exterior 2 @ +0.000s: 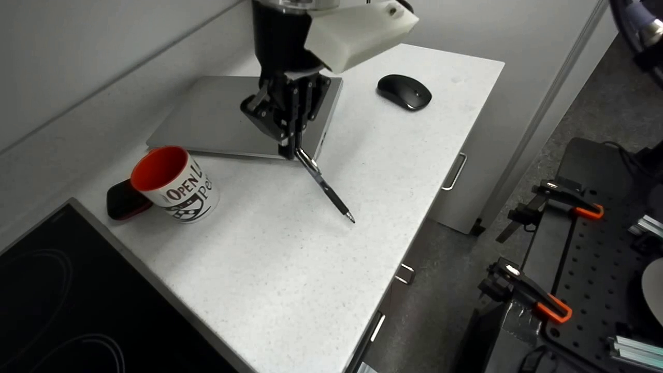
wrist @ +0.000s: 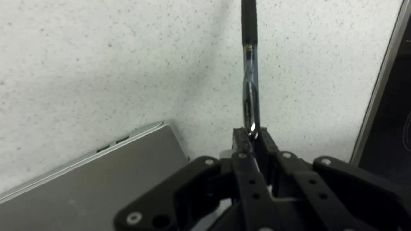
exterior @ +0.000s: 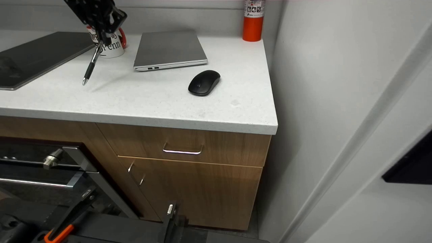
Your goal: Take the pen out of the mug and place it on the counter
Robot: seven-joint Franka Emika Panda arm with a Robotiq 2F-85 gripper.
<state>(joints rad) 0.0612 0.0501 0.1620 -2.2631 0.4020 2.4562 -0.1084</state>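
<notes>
My gripper (exterior 2: 291, 147) is shut on the upper end of the pen (exterior 2: 331, 194), a thin stick with a black grip and silver tip. The pen slants tip-down and appears to hang above the white speckled counter (exterior 2: 269, 269), its shadow set apart from it. In the wrist view the pen (wrist: 250, 80) runs up out of frame from between the fingertips (wrist: 252, 134). The white mug (exterior 2: 191, 194) with dark print and red inside stands upright on the counter, apart from the gripper. In an exterior view the gripper (exterior: 104, 38) partly covers the mug (exterior: 113, 49).
A closed grey laptop (exterior: 170, 47) lies behind and beside the gripper. A black mouse (exterior: 204, 82) lies nearer the counter's front edge. A black cooktop (exterior 2: 41, 290) borders the counter on the mug's side. A red-and-white canister (exterior: 253, 27) stands at the back corner by the wall.
</notes>
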